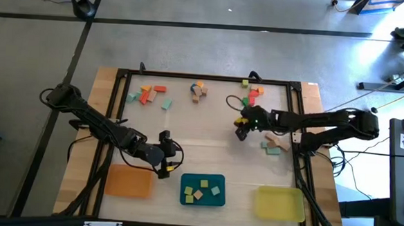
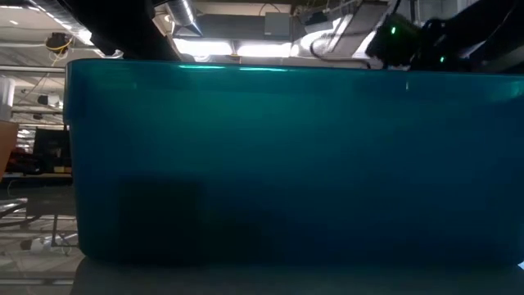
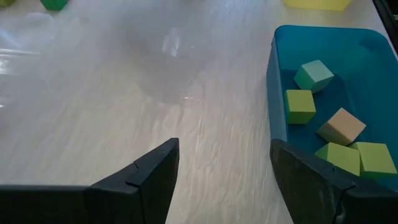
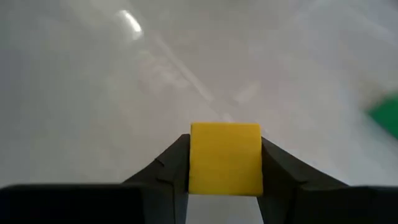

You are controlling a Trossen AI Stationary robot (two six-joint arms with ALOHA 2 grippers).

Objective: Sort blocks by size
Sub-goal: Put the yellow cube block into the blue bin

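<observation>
- Right tool [image 4: 225, 186] pinches a small yellow cube [image 4: 225, 157] between its two dark fingers; the wrist view shows the cube sitting squarely, both side faces pressed by the pads. From above, this tool [image 1: 242, 131] is over the right-centre of the worktop [image 1: 207, 151], near the loose blocks at the back right.
- Risk: the pads press only two sides of the cube. A quick swing toward a tray could let it twist or slide out, and it would land among blocks not yet sorted.
- Risk: wrong destination. The teal tray [image 1: 203, 190] already holds several small cubes [image 3: 323, 134], green, mint and tan; the orange tray [image 1: 127, 182] and the yellow tray [image 1: 279, 203] look bare. The yellow cube seems of similar size to those in the teal tray, so dropping it elsewhere would spoil the sort.
- Risk: crossing arms. The left tool [image 3: 224, 180], its fingers spread wide and holding nothing, hovers just beside the teal tray's left edge. If the right arm travels to that tray, the two could meet over it.
- Risk: release from too high. A cube let go well above the tray could bounce off those inside or over the wall.
- Remaining blocks lie in clusters along the back of the worktop: orange and mint ones [image 1: 149, 94] at back left, a mixed heap [image 1: 199, 91] at centre, red and green ones [image 1: 253, 93] at back right, and tan and mint pieces [image 1: 274, 144] beside the right arm, which its elbow might nudge.
</observation>
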